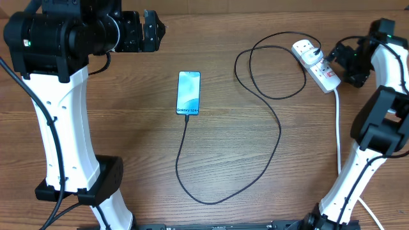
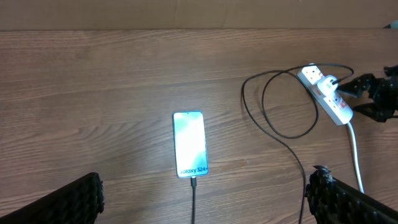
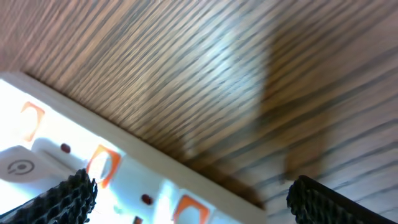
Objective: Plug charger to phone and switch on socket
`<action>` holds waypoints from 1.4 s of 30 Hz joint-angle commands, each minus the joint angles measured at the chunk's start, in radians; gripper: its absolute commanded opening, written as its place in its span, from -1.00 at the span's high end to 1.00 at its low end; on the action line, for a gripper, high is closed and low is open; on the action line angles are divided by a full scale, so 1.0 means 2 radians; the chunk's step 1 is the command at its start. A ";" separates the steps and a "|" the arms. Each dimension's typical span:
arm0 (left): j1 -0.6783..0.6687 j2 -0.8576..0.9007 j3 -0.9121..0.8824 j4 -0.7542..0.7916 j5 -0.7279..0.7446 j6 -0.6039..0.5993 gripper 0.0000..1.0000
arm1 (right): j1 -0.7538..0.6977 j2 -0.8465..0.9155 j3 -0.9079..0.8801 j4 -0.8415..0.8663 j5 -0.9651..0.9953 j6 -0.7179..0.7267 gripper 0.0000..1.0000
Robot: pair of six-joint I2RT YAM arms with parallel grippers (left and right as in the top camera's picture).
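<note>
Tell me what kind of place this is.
Probably a robotics test bench: a wood-grain table, two white-and-black robot arms, plus a slim glowing-screen smartphone and white oblong power strip.

phone (image 1: 188,93) mid-table, socket (image 1: 316,65) far right

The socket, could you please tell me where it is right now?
Overhead, the socket lies far right on the table, beside the right gripper, with the white plug of the charger near its far end.
</note>
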State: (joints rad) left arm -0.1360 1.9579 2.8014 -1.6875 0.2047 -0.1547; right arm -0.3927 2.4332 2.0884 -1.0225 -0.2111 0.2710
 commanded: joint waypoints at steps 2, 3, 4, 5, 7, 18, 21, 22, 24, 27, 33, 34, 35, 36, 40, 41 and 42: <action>-0.001 0.002 -0.002 -0.001 -0.003 0.000 -1.00 | -0.022 0.007 0.001 0.006 -0.015 0.012 -1.00; -0.001 0.002 -0.002 -0.001 -0.003 0.000 -1.00 | -0.023 0.007 0.001 0.007 -0.015 0.012 -1.00; -0.001 0.002 -0.002 -0.001 -0.003 0.000 -0.99 | -0.023 0.007 0.001 0.008 -0.015 0.012 -1.00; -0.001 0.002 -0.002 -0.001 -0.003 0.000 -1.00 | -0.023 0.007 0.001 0.009 -0.014 0.012 -1.00; -0.001 0.002 -0.002 -0.001 -0.003 0.000 -1.00 | -0.020 0.007 0.000 0.012 -0.013 0.012 -1.00; -0.001 0.002 -0.002 -0.001 -0.003 0.000 -1.00 | 0.015 0.008 0.000 0.017 0.053 0.012 -1.00; -0.001 0.002 -0.002 -0.001 -0.003 0.000 -1.00 | 0.019 0.008 0.000 0.017 0.053 0.012 -1.00; -0.001 0.002 -0.002 -0.001 -0.003 0.000 -0.99 | 0.019 0.008 0.000 0.017 0.053 0.012 -1.00; -0.001 0.002 -0.002 -0.001 -0.003 0.000 -1.00 | 0.020 0.008 0.000 0.015 0.053 0.012 -1.00; -0.001 0.002 -0.002 -0.001 -0.003 0.000 -0.99 | 0.020 0.008 -0.003 0.016 0.054 0.012 -1.00; -0.001 0.002 -0.002 -0.001 -0.003 0.000 -1.00 | 0.020 0.009 -0.004 0.017 0.071 0.012 -1.00; -0.001 0.002 -0.002 -0.001 -0.003 0.000 -1.00 | 0.020 0.009 -0.004 0.017 0.071 0.012 -1.00; -0.001 0.002 -0.002 -0.001 -0.003 0.000 -1.00 | 0.020 0.009 -0.004 0.016 0.071 0.012 -1.00; -0.001 0.002 -0.002 -0.001 -0.003 0.000 -1.00 | 0.020 0.010 -0.004 0.015 0.071 0.012 -1.00; -0.001 0.002 -0.002 -0.001 -0.003 0.000 -0.99 | 0.020 0.010 -0.004 0.015 0.071 0.012 -1.00; -0.001 0.002 -0.002 -0.001 -0.003 0.000 -0.99 | 0.020 0.011 -0.004 0.014 0.071 0.012 -1.00; -0.001 0.002 -0.002 -0.001 -0.003 0.000 -1.00 | 0.020 0.012 -0.004 0.014 0.071 0.012 -1.00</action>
State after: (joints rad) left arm -0.1360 1.9579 2.8014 -1.6875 0.2047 -0.1547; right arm -0.3511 2.4332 2.0880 -0.9955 -0.0807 0.2886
